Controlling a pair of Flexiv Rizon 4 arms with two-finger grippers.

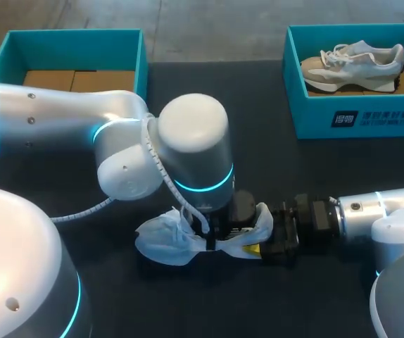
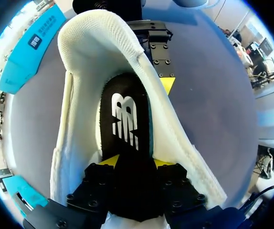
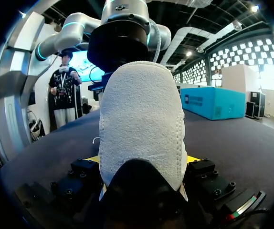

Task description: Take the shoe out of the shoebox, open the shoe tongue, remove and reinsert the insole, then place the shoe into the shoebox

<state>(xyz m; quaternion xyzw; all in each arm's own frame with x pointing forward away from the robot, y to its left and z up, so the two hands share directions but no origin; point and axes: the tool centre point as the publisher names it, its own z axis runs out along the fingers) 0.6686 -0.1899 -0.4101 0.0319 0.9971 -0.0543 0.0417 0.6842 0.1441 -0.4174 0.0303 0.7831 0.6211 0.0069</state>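
A white shoe [image 1: 163, 239] lies on the dark table near its front, heel toward my right arm. My right gripper [image 1: 262, 243] is shut on the heel [image 3: 142, 119], one yellow tip on each side. My left gripper [image 1: 212, 236] points straight down into the shoe's mouth. In the left wrist view the black insole [image 2: 125, 114] with its white logo lies inside the shoe [image 2: 79, 119], and its near end runs between the spread fingers of my left gripper [image 2: 136, 162], which is open. One yellow tip of my right gripper [image 2: 167, 86] rests against the outside of the heel.
A teal shoebox [image 1: 360, 116] at the back right holds a second, beige shoe [image 1: 353, 63]. Another teal shoebox [image 1: 15, 49] at the back left holds only brown cardboard. Bare dark table lies between the boxes and the shoe.
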